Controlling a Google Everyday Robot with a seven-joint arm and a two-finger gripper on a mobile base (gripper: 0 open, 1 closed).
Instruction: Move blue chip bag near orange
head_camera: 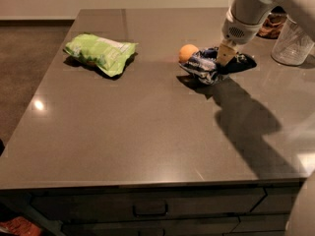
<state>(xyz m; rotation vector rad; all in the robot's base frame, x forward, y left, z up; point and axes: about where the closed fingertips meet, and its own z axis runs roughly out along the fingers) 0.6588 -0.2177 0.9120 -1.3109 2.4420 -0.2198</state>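
Your hand sits in the upper right of the frame, tip down onto the blue chip bag, meeting it a little right of the bag's middle. From this view you cannot tell whether the hand is clamped on the foil or only resting against it, so treat the grip as unconfirmed.

The bag is in the air above the worktop with its long axis running roughly left to right across the frame, directly under and to the left of the hand. The orange is at the bag's upper-left end, just beside it and possibly touching.

Bag and fruit already look close enough to satisfy the task. Any further push leftward along the bag's axis risks rolling the orange away. The green chip bag lies well apart at upper left, and a glass container stands at the right edge.
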